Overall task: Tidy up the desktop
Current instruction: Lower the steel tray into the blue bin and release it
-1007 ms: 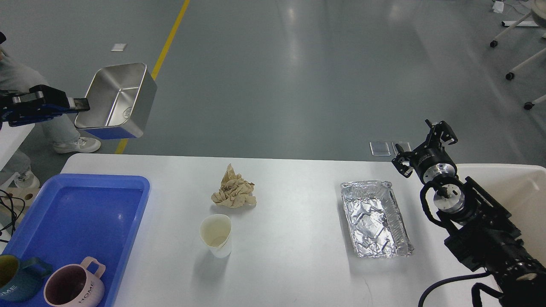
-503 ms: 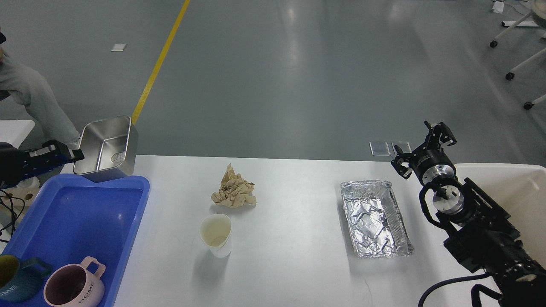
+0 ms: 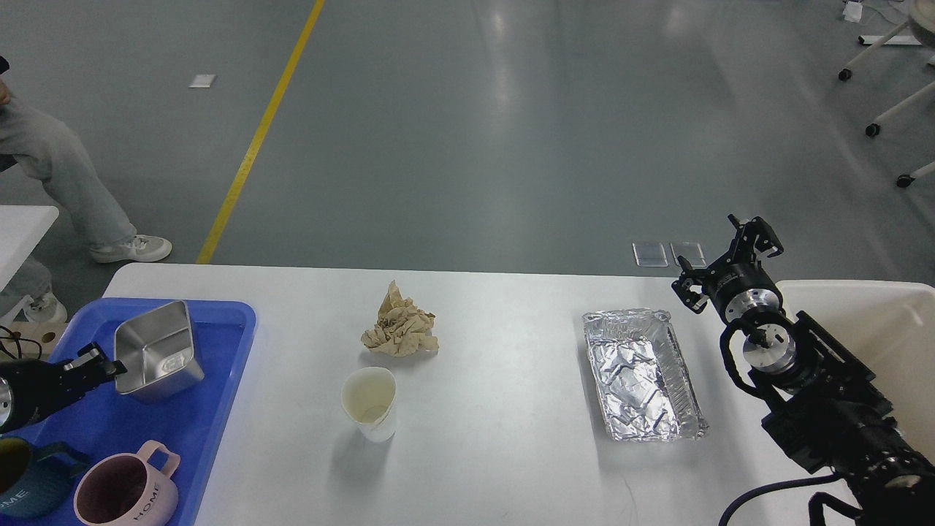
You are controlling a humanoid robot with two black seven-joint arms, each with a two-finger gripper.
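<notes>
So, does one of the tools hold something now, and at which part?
Yes. The left tool holds the steel container by its left rim, tilted over the blue tray. The right tool is open and holds nothing.

Paper wad (image 3: 400, 322) behind cup (image 3: 370, 413) — foil tray (image 3: 643, 374) right, on desktop (image 3: 504, 453).

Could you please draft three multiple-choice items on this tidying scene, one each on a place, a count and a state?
1. Where is the steel container?
A. over the blue tray
B. beside the foil tray
C. in the beige bin

2. How many mugs are in the blue tray?
A. one
B. two
C. four

3. How is the right gripper?
A. shut on a cup
B. shut on paper
C. open, holding nothing

Key: 1 A, the left gripper holds it over the tray; 2 B, a pink mug and a teal mug; 3 C, fingers spread, nothing between.
</notes>
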